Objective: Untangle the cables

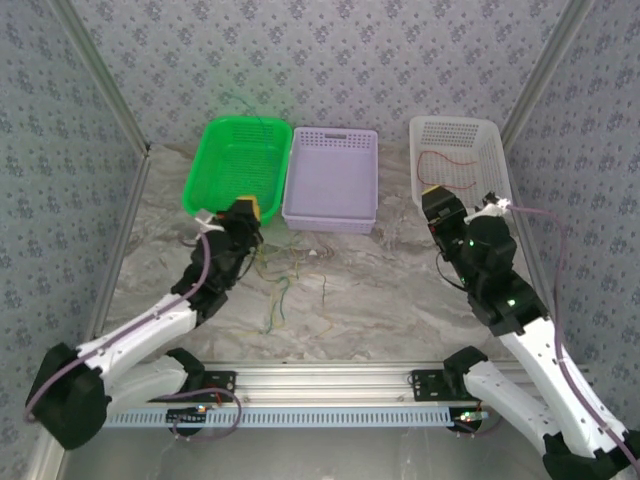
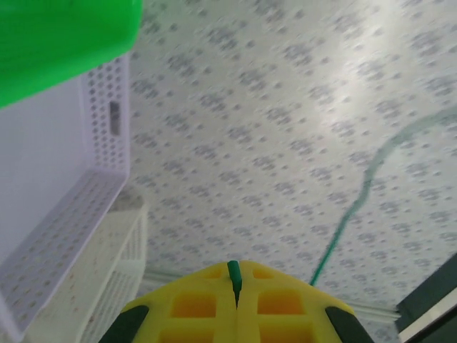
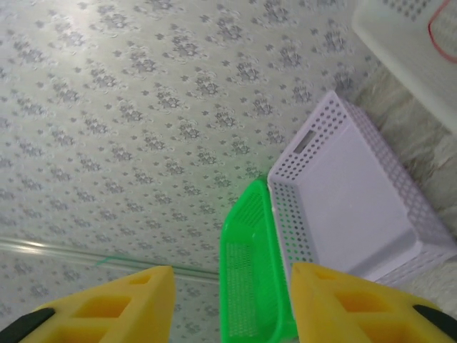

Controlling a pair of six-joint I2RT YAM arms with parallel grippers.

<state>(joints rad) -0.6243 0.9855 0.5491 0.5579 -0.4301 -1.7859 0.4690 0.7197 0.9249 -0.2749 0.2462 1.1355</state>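
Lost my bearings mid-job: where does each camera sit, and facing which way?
Top: above and behind, looking down on the table, left arm and right arm showing.
Left wrist: faces the wall past the shut left pincer pinching a green wire.
Right wrist: faces the wall past the open right pincer.
All share the lilac basket.

Robotics laboratory test cell. Patterned wall panels (image 1: 330,60) in metal posts (image 1: 100,72) enclose a marble-look table (image 1: 390,300); the left arm (image 1: 150,325) and right arm (image 1: 535,350) are bolted to an aluminium rail (image 1: 320,378) at its near edge, facing a green basket (image 1: 206,165), a lilac basket (image 1: 332,178) and a white basket (image 1: 455,122).
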